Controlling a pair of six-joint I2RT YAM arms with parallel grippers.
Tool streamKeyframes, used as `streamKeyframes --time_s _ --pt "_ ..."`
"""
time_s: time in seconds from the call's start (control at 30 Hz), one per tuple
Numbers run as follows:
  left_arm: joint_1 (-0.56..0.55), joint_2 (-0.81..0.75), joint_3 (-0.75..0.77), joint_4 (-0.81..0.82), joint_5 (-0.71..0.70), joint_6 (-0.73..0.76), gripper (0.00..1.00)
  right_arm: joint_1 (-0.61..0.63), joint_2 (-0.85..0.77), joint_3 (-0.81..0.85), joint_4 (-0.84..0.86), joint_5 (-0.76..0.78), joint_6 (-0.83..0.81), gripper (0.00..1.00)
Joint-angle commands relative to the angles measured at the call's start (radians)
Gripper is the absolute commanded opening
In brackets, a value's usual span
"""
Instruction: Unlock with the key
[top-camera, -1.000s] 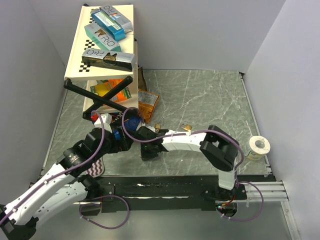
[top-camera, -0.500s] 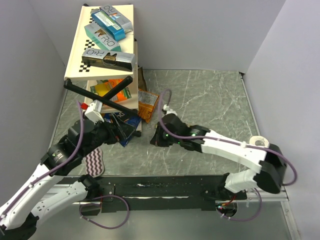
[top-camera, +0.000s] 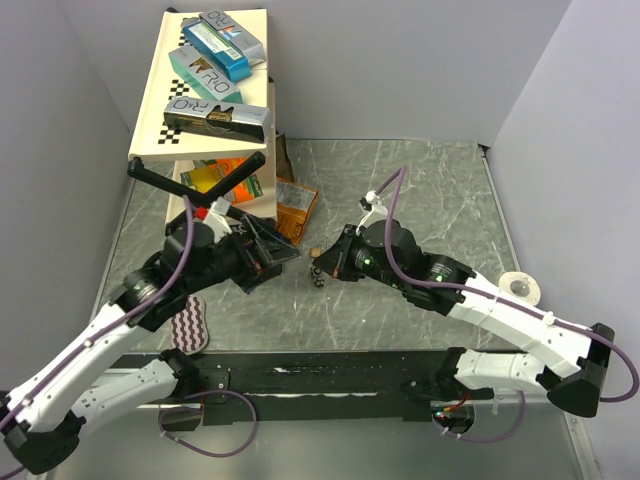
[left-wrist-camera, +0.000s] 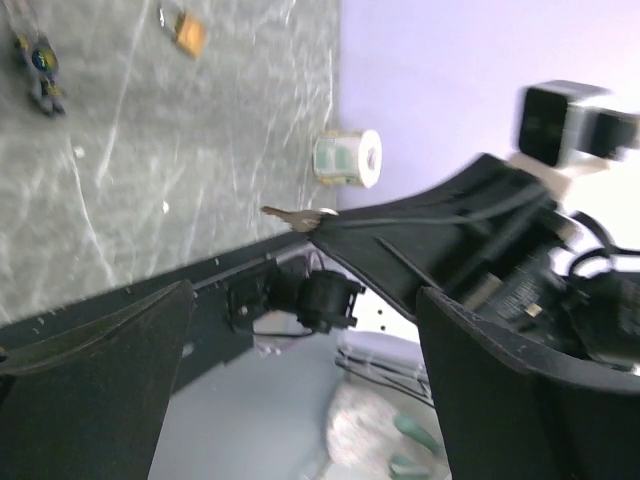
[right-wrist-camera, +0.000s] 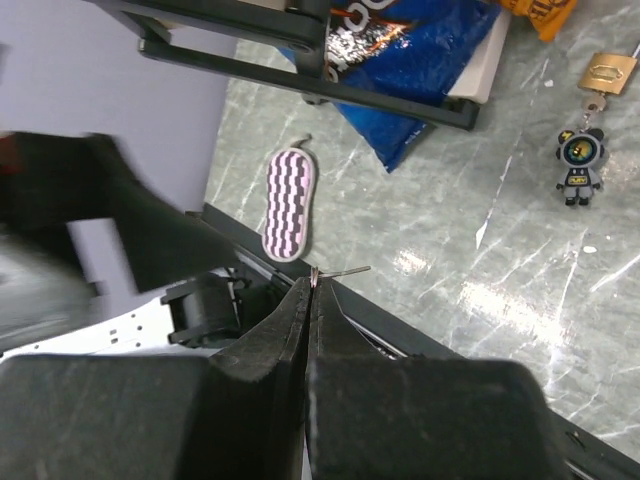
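My right gripper (right-wrist-camera: 312, 285) is shut on a thin silver key (right-wrist-camera: 345, 270) that sticks out sideways from its tips. In the left wrist view that key (left-wrist-camera: 298, 215) shows at the end of the dark right fingers, held above the table. A small brass padlock (right-wrist-camera: 607, 72) lies on the marble with a dark grey bear charm (right-wrist-camera: 578, 165) right beside it. From above, the padlock (top-camera: 313, 254) and the charm (top-camera: 319, 277) lie just left of my right gripper (top-camera: 332, 266). My left gripper (top-camera: 275, 250) stands wide open and empty, facing the right one; its jaws (left-wrist-camera: 310, 400) frame the key and the right fingertips.
A tilted white rack (top-camera: 150, 110) with boxes stands at the back left, black bars (top-camera: 215, 190) and snack bags (top-camera: 296, 205) below it. A pink striped pad (top-camera: 190, 325) lies near the front left. A tape roll (top-camera: 519, 288) sits at the right edge.
The right arm unfolded and swung its shut gripper up and right, away from the front edge to beside the padlock. The left arm moved its open gripper right, toward the centre.
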Motion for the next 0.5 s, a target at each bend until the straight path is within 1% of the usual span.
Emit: streamKeyframes --time_s 0.0,0.13,0.23,0.33,0.37,0.47 --pt "0.005 0.016 -0.058 0.102 0.116 -0.123 0.98 -0.003 -0.048 0.020 0.044 -0.010 0.000 0.00" --pt "0.005 0.002 -0.133 0.207 0.152 -0.161 0.99 -0.003 -0.075 0.000 0.082 -0.028 0.007 0.00" --pt "0.005 -0.001 -0.151 0.217 0.152 -0.206 0.99 -0.005 -0.083 -0.013 0.117 -0.054 -0.032 0.00" --pt "0.007 0.022 -0.171 0.247 0.185 -0.287 0.97 0.001 -0.085 -0.029 0.149 -0.083 -0.070 0.00" --pt "0.007 0.037 -0.179 0.245 0.193 -0.330 0.96 0.006 -0.083 -0.042 0.171 -0.085 -0.067 0.00" --pt "0.007 0.042 -0.191 0.263 0.201 -0.374 0.96 0.018 -0.079 -0.061 0.182 -0.117 -0.046 0.00"
